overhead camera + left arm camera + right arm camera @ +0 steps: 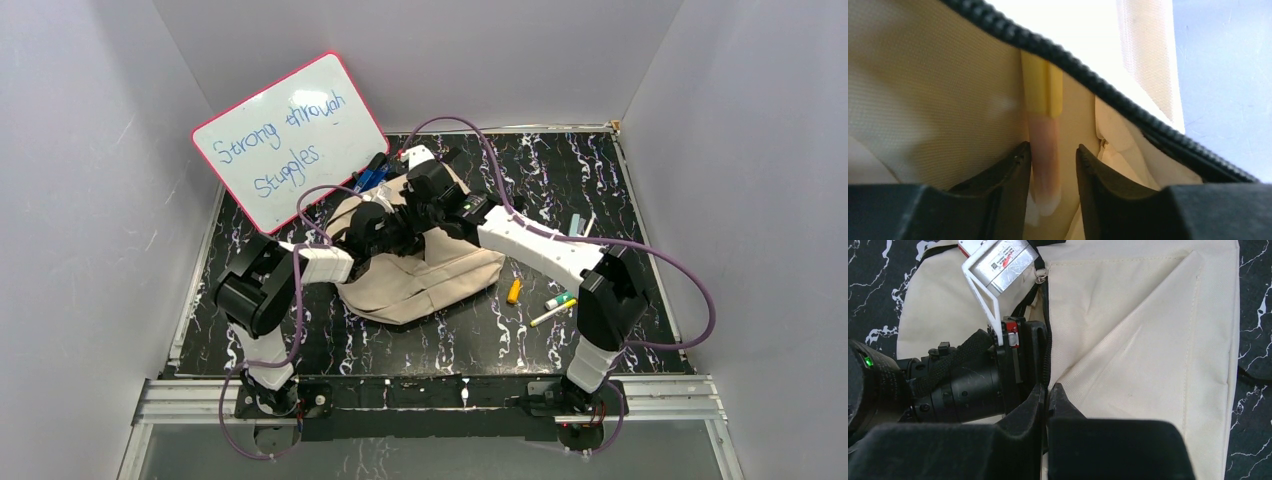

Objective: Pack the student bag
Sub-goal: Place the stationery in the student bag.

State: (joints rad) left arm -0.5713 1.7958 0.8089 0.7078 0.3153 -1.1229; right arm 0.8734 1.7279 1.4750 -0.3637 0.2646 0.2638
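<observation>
Sagging beige student bag (430,285) w/ dark zip (1073,65) open, fabric creased.

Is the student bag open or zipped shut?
Open: the left end effector sits inside the student bag, past its zipper teeth, inner fabric all around.

bag mouth: left hand (1053,167) fills student bag (430,285) opening | free: near table (440,345) (pens (556,300) right)

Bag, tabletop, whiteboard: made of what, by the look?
Student bag: matte beige woven fabric, weave and stitched seams visible. Tabletop: black with white marble veining, likely printed laminate or vinyl. Whiteboard: smooth glossy white face, pink rim, probably plastic.
</observation>
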